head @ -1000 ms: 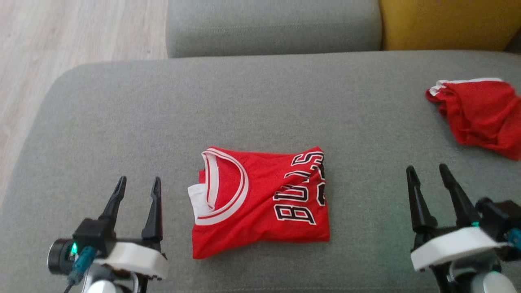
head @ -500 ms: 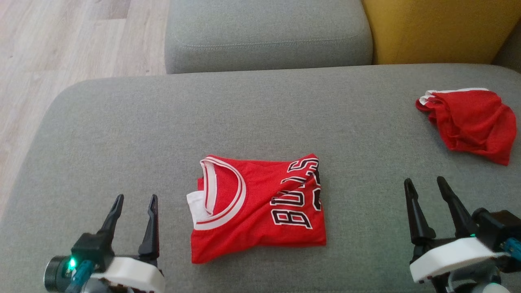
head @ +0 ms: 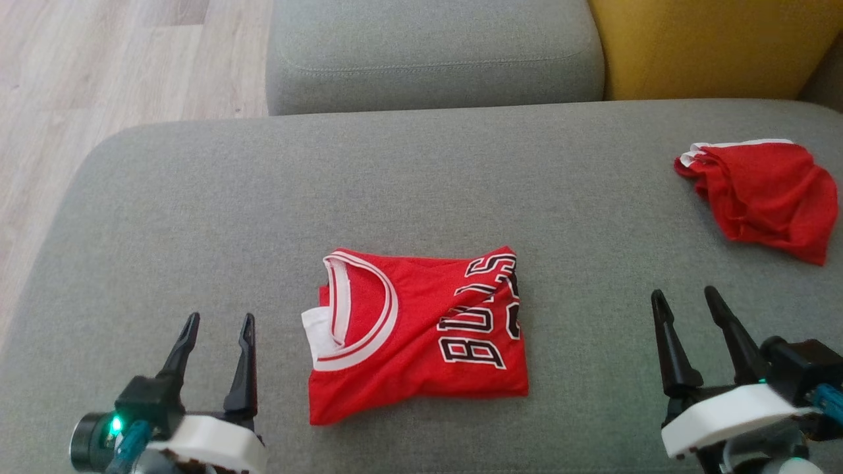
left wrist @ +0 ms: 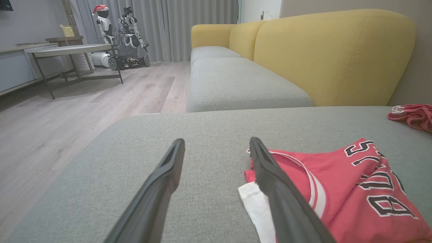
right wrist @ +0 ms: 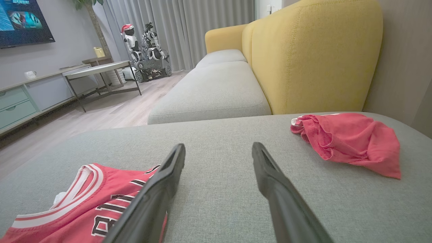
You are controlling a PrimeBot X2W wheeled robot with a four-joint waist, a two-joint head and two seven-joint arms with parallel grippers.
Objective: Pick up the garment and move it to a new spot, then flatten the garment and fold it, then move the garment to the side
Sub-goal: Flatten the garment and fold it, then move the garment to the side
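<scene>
Grey sofa seat (head: 197,197) spreads across the head view, with pale wooden floor (head: 99,66) past its left end. Lowest on the left, the left gripper (head: 220,317) hovers over bare fabric, its jaws spread wide and holding nothing. Just to its right, in the middle of the seat near the front edge, lies the red Bulls jersey (head: 421,336), folded into a compact rectangle with the white-trimmed collar turned toward the left gripper. Well to the right, the right gripper (head: 683,291) is equally wide open and empty. Beyond it, near the far right edge, sits a crumpled pair of red shorts (head: 764,191), and a yellow backrest (head: 711,46) rises behind.

Over the last second the whole picture has slid a little, so the head camera tilted; the jersey keeps the same shape and place on the seat. Both grippers stay clear of the cloth. To my eye the fold is finished, and only the move to the side is left.

From the left wrist camera, the collar lies right behind the right-hand finger, and a side table (left wrist: 67,50) and a parked robot in a Santa hat (left wrist: 103,17) appear across the room. From the right wrist, a wall screen (right wrist: 23,23) comes into sight, and bare cushion separates jersey from shorts.
</scene>
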